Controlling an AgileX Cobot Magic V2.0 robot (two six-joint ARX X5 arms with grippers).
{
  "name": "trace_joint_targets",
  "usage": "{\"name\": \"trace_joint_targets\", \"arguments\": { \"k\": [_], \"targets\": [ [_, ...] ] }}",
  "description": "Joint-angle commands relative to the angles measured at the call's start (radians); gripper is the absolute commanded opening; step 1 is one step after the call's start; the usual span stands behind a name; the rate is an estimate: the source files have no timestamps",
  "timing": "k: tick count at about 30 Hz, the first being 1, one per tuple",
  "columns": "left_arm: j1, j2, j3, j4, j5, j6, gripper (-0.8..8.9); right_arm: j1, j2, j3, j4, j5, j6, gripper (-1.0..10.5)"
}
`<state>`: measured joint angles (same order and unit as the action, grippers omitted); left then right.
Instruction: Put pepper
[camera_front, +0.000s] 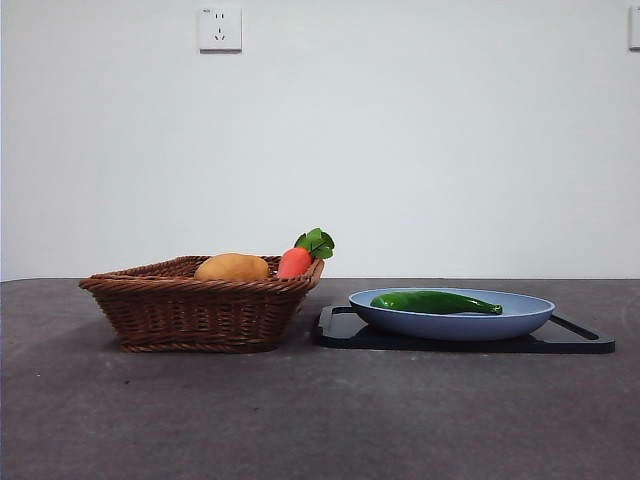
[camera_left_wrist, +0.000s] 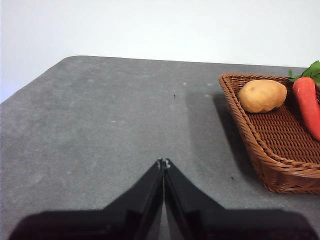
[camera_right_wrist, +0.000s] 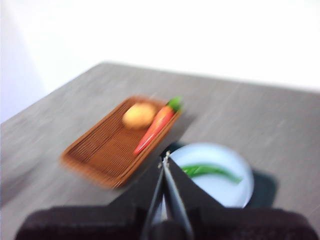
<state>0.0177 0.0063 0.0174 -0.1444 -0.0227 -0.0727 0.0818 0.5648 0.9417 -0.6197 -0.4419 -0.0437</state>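
1. Left tool (camera_left_wrist: 163, 162) hangs over bare desk (camera_left_wrist: 100, 125) beside the wicker basket (camera_left_wrist: 270, 165), jaws pressed together, gripping nothing, apparently waiting.
2. The basket sits left of the tray, holding the potato (camera_front: 232, 267) and the carrot (camera_front: 295, 262), which leans on its right rim, with room inside that looks enough for one more.
3. The pepper (camera_front: 435, 302) lies flat in the blue plate (camera_front: 450, 325) on the black tray (camera_front: 345, 330), clear for a pick.
4. Right tool (camera_right_wrist: 164, 159) hovers high, short of the plate, tips closed and empty, in a blurred view.
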Motion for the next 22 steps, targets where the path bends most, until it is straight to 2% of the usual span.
{"name": "trace_joint_targets", "arguments": {
  "k": [1,6,8,11,15,22],
  "targets": [
    [0.004,-0.005,-0.011,0.012,0.000,-0.010,0.08,-0.050,-0.076,-0.142,0.180,0.007,0.005,0.1],
    [0.004,-0.005,-0.011,0.012,0.000,-0.010,0.08,-0.098,-0.244,-0.410,0.410,0.008,0.002,0.1],
    [0.004,-0.005,-0.011,0.012,0.000,-0.010,0.08,-0.100,-0.312,-0.518,0.465,0.036,0.007,0.1],
    [0.004,-0.005,-0.011,0.012,0.000,-0.010,0.08,-0.100,-0.399,-0.652,0.500,0.078,0.024,0.1],
    [0.004,-0.005,-0.011,0.012,0.001,-0.010,0.08,-0.094,-0.484,-0.786,0.516,0.082,0.050,0.1],
    [0.004,-0.005,-0.011,0.012,0.000,-0.010,0.08,-0.074,-0.565,-0.912,0.515,0.082,0.093,0.1]
  ]
}}
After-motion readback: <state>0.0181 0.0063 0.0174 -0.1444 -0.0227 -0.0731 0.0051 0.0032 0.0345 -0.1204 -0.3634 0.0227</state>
